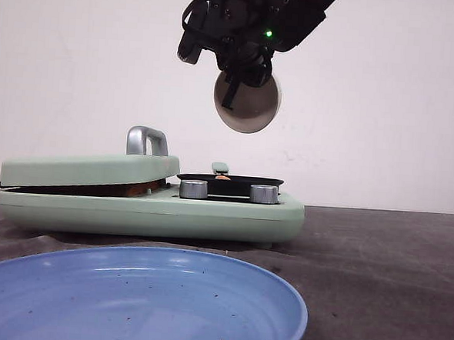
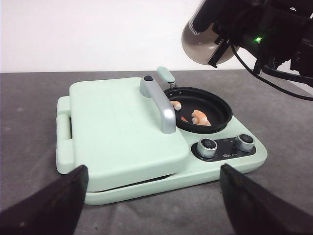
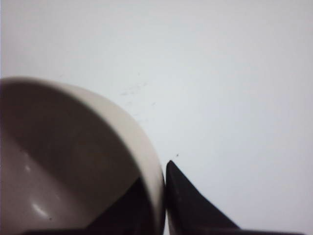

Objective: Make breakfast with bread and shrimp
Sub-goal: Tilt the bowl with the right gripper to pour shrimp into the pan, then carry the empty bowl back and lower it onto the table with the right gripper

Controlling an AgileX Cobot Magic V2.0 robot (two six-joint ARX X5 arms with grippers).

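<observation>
Small orange-pink shrimp point(image 2: 199, 117) lie in the round black pan point(image 2: 221, 105) on the right half of a mint-green breakfast maker point(image 1: 209, 217); one piece peeks over the pan rim point(image 1: 223, 177). My right gripper point(image 1: 240, 86) hangs above the pan, shut on the rim of a small grey-brown bowl point(image 1: 250, 106), which is tipped on its side. One finger is inside the bowl point(image 3: 73, 161), the other outside. My left gripper point(image 2: 152, 169) is open, raised in front of the maker. The lid point(image 2: 117, 127) is down. The bread is hidden; a brown strip point(image 1: 137, 188) shows in the lid gap.
A large blue plate point(image 1: 127, 296) sits nearest the camera, in front of the maker. A silver handle point(image 2: 165, 106) stands on the lid, and two silver knobs point(image 2: 207, 145) sit in front of the pan. Dark grey cloth covers the table point(image 1: 383, 272).
</observation>
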